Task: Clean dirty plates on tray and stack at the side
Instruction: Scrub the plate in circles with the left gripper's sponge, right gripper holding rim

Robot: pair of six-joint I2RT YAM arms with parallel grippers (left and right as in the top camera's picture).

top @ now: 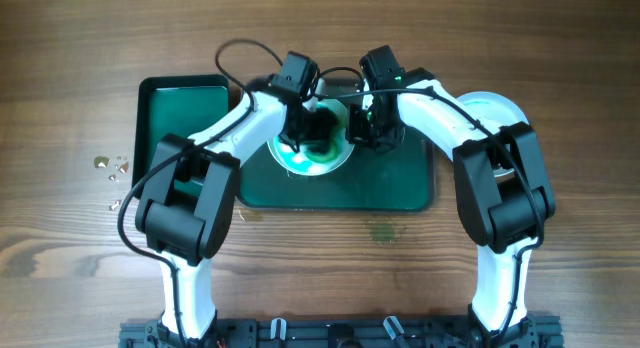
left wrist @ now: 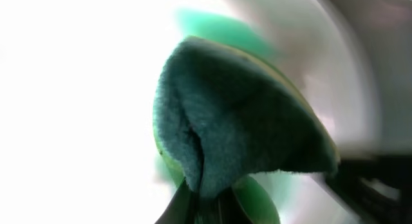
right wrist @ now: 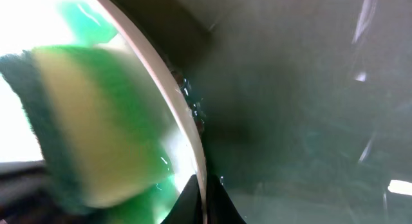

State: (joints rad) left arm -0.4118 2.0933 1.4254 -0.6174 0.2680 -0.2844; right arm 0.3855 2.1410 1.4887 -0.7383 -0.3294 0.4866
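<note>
Overhead, you see both arms bent inward over the plate (top: 316, 161) on the tray (top: 185, 118). Left gripper (top: 298, 140) clenches the sponge (left wrist: 238, 134) against it; right gripper (top: 358, 128) pinches its rim. Wrist views are blurred, fingertips visible at the bottom edge.

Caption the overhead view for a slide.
Left gripper scrubs a white plate on the green tray with a sponge; right gripper holds its rim.
</note>
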